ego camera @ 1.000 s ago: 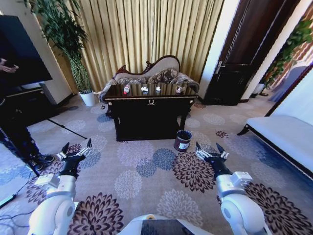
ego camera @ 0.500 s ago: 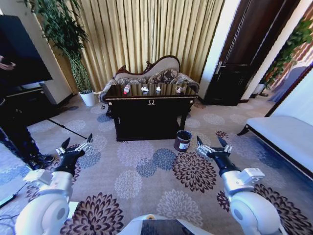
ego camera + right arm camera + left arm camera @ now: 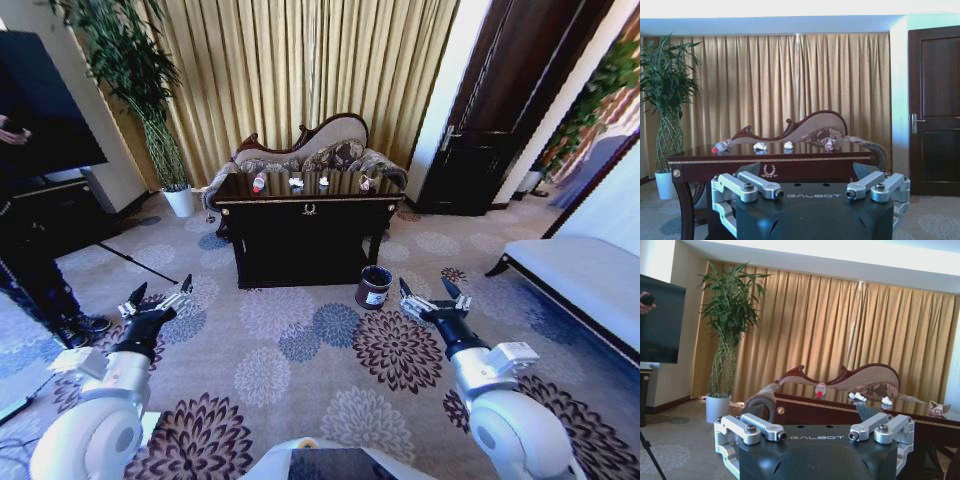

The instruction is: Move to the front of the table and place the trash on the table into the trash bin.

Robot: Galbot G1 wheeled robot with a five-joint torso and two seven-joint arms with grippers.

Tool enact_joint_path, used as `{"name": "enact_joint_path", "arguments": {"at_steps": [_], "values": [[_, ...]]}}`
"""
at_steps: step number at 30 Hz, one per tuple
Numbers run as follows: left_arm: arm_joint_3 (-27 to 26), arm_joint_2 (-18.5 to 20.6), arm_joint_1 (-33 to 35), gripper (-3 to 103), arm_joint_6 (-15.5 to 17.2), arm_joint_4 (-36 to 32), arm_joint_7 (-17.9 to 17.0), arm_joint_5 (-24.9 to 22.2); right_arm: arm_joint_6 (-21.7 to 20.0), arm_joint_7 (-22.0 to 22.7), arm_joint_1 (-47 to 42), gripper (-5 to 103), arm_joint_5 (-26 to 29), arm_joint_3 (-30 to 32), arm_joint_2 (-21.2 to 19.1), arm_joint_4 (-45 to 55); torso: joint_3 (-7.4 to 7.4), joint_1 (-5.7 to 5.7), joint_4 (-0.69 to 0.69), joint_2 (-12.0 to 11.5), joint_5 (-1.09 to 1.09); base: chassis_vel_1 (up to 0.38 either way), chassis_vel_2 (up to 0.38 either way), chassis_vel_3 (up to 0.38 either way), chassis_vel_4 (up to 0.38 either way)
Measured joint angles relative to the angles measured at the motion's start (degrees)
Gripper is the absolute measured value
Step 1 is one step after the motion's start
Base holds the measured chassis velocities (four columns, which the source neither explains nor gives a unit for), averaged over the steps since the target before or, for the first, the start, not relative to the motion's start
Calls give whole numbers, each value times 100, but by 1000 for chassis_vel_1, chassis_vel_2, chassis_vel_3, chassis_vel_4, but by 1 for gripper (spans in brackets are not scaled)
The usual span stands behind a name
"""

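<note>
Since 0.5 s: both arms barely shifted | left gripper (image 3: 160, 300), right gripper (image 3: 431, 298) fingers apart, empty | head: trash bin (image 3: 374, 286) beside table (image 3: 305, 208) | wrists: bottle (image 3: 721, 146), paper wads (image 3: 759, 146) on tabletop

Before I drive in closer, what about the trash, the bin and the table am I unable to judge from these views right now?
- Trash bin: head view shows its rim and label, but the inside is too small to read.
- Trash: the wads are too small to tell apart; the rightmost piece is unclear.
- Table: in the right wrist view, the right gripper body hides the drawer and lower shelf; the left gripper does likewise in its view.
</note>
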Motion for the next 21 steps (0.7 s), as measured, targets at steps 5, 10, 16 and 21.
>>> {"name": "enact_joint_path", "arguments": {"at_steps": [5,10,16,21], "values": [[7,-19,3,100,-35,0,32,20,-4,-4,15,100,-19,1,16,-2,0,0,0,0,0,0,0,0,0],[14,-23,1,100,-51,8,42,23,-4,-4,20,100,-24,-6,32,-5,0,0,0,0,0,0,0,0,0],[23,-27,-2,100,-114,45,58,30,0,-10,21,100,-39,-14,43,-14,-1,-1,0,1,0,-60,57,56,-52],[23,-30,1,100,-168,75,86,42,5,-23,18,100,-51,-16,47,-16,1,1,1,-1,0,-149,145,147,-143]]}}
